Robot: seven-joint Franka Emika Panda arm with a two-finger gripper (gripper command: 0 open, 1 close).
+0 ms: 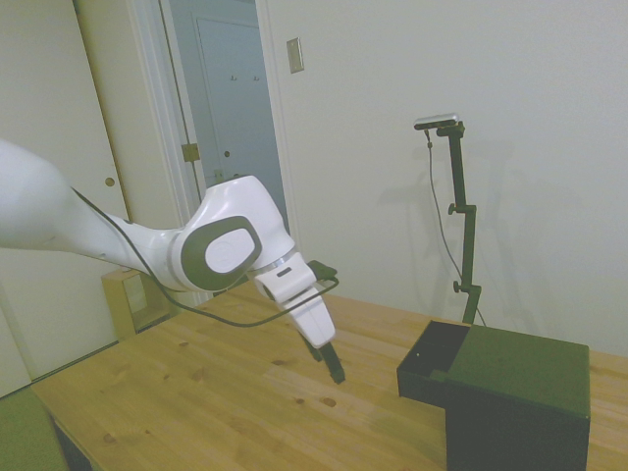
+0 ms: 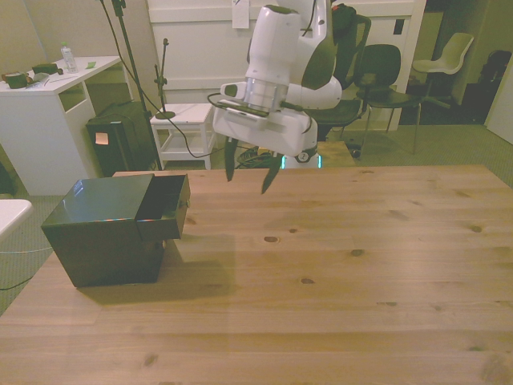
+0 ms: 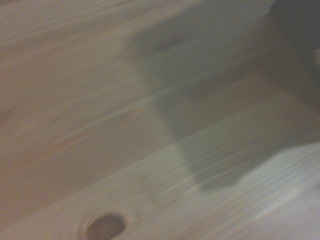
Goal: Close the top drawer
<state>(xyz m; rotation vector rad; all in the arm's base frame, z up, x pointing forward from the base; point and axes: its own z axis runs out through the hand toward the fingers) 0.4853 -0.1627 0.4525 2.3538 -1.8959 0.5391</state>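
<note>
- Wooden table [image 2: 361, 273] fills the room's middle, knotty planks with a bare run between the arm and a dark cabinet [image 2: 100, 241] standing at the front view's left
- top drawer [image 2: 164, 207] is the cabinet's uppermost layer, a shallow blackish-green box pulled out and overhanging the cabinet's front toward the table's middle; the side view shows its open inside [image 1: 439, 346]
- it looks rigid and light, with a plain flat front and no handle I can see, so there is nothing to grasp; I'd judge the front face is the place to press, square and near its middle, so it slides straight and doesn't skew
- matte surface ought to give decent friction to a push; the cabinet itself may slide if shoved hard or off-centre
- gripper [image 2: 247, 172] hangs above the table with its two dark fingers spread apart and nothing between them, tilted toward the drawer and well apart from it
- wrist view gives only blurred wood grain, a knot [image 3: 105, 226] and a dark shadow
</note>
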